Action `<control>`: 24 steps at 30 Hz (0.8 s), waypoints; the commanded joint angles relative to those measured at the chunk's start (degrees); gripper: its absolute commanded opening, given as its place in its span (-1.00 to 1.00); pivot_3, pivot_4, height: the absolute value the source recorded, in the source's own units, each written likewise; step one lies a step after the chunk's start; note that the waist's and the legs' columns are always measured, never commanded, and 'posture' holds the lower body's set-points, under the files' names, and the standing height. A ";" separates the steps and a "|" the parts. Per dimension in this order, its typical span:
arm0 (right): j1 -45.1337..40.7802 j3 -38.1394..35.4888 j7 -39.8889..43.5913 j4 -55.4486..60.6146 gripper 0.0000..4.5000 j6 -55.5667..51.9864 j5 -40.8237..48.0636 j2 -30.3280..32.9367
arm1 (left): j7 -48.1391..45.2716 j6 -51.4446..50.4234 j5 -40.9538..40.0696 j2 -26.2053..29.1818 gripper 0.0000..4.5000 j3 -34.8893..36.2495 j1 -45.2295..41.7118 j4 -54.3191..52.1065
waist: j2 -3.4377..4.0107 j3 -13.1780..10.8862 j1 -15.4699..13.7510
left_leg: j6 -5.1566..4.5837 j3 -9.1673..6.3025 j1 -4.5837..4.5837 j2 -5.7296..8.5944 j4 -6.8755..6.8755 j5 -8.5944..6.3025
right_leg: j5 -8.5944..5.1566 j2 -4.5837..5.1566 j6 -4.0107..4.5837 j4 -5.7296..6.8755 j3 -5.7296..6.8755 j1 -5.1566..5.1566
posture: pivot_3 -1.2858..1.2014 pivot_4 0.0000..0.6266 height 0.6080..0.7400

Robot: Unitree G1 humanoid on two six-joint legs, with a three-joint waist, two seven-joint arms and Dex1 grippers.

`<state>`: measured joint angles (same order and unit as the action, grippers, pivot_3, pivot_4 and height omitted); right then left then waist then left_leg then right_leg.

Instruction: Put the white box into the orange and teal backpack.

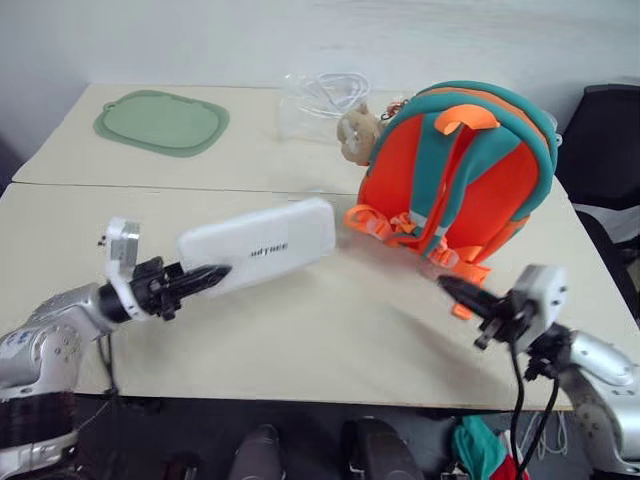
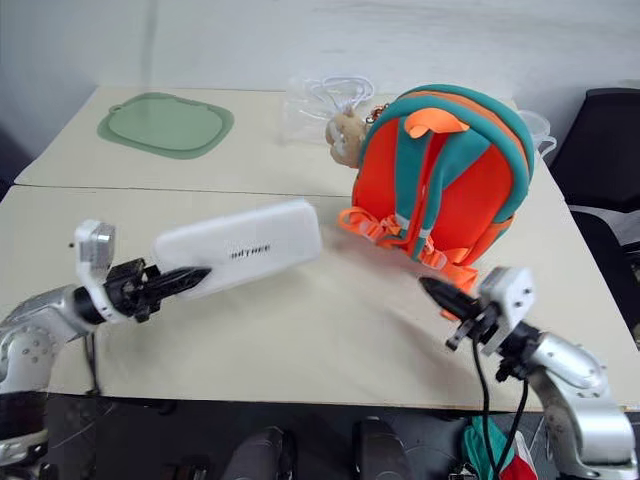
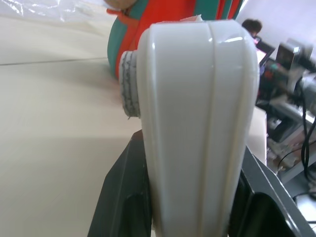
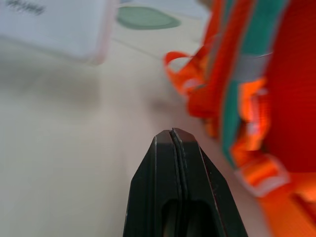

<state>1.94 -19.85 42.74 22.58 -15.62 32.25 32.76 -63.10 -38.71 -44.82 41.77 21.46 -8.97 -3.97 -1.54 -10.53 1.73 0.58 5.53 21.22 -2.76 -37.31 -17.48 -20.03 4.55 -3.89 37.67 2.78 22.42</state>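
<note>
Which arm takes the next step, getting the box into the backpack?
Left, probably. Its left pincer is already clamped on one end of the white box, which points toward the orange and teal backpack. The right pincer is shut and empty beside the straps, better placed to steady the bag.

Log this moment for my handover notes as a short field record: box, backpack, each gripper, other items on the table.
white box: clamped at one end by the left gripper, held above the table
orange and teal backpack: upright, straps facing the robot, box not inside
right gripper: shut, empty, near the backpack's lower straps
other items: green mat, clear plastic bag, tan plush toy
</note>
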 commanded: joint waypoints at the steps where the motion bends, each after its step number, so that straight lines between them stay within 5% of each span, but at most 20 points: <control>1: -4.01 0.11 1.00 -2.14 -0.84 -1.98 1.83 2.02 | -1.95 2.60 0.07 1.92 -0.42 2.49 2.16 -1.60 | 0.00 0.00 -0.05 | -0.02 -0.02 0.00 0.00 0.04 0.00 | -0.01 0.00 0.01 0.00 0.02 0.01 | 0.03 -0.52 1.00; 9: -23.86 8.78 4.18 -20.30 0.29 3.67 -4.73 -0.35 | -1.54 2.81 -1.05 3.44 -0.42 4.45 3.46 -0.56 | 0.05 -0.03 0.11 | -0.13 -0.03 0.06 0.00 0.11 -0.02 | -0.02 0.00 0.04 -0.01 0.05 0.09 | 0.03 -0.52 1.00; 15: -31.76 14.17 10.77 -23.26 0.29 1.12 -2.19 -3.86 | 1.02 -1.15 -5.73 3.20 -0.42 10.27 5.79 -1.68 | 0.06 -0.04 0.31 | -0.05 -0.02 0.12 -0.04 0.11 0.02 | -0.03 0.00 0.05 -0.03 0.06 0.13 | 0.03 -0.52 1.00; 19: -35.35 14.89 9.49 -27.54 -0.11 4.15 -4.89 -6.58 | 4.33 -2.73 -8.50 2.20 -0.42 14.14 5.27 -0.46 | 0.06 -0.04 0.30 | -0.14 -0.04 0.12 -0.03 0.07 -0.03 | -0.03 0.04 0.04 -0.02 0.07 0.12 | 0.03 -0.52 1.00; 24: -35.91 15.67 12.35 -27.76 -0.85 7.54 -5.12 -8.15 | 6.91 -3.61 -10.51 1.71 -0.42 16.41 3.91 0.49 | 0.06 -0.04 0.25 | -0.05 -0.04 0.13 -0.03 0.10 0.02 | -0.03 0.04 0.04 -0.04 0.09 0.13 | 0.03 -0.52 1.00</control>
<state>-33.22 -4.28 53.35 -7.23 -9.91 26.39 24.76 -56.76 -42.48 -53.07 43.40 35.45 -4.21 -3.53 -1.48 -10.58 1.97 0.53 5.49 21.35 -2.79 -37.21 -17.45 -20.05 4.59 -3.85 37.63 2.87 22.55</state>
